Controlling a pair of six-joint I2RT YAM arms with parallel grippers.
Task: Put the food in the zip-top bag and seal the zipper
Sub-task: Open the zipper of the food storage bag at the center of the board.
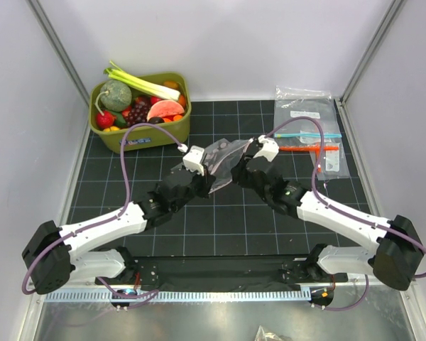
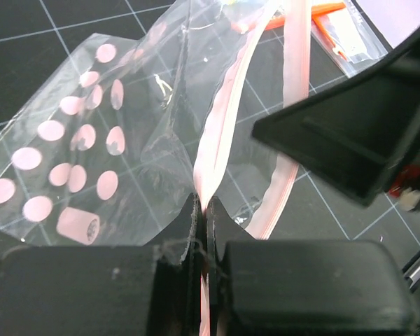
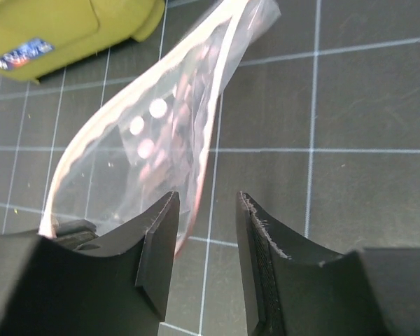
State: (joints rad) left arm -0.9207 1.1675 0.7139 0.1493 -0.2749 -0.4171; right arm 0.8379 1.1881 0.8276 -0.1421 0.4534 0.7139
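The zip-top bag [image 1: 224, 158] hangs crumpled above the middle of the mat, clear with pink dots [image 2: 91, 161]. My left gripper [image 1: 210, 176] is shut on its pinkish zipper strip [image 2: 224, 126], pinched between the fingertips [image 2: 206, 210]. My right gripper [image 1: 240, 170] is open [image 3: 208, 206]; the bag's mouth edge [image 3: 213, 126] runs just inside its left finger, and the bag [image 3: 154, 140] hangs open beyond. The food sits in the olive-green bin [image 1: 138, 135] at the back left: a leek [image 1: 138, 82], a watermelon slice [image 1: 165, 109], grapes [image 1: 137, 112]. No food shows inside the bag.
Flat clear bags [image 1: 309, 121] with blue and orange strips lie at the back right. The bin's corner shows in the right wrist view [image 3: 70, 28]. Grey walls close in the mat on three sides. The right gripper's body [image 2: 357, 133] hangs close over the bag.
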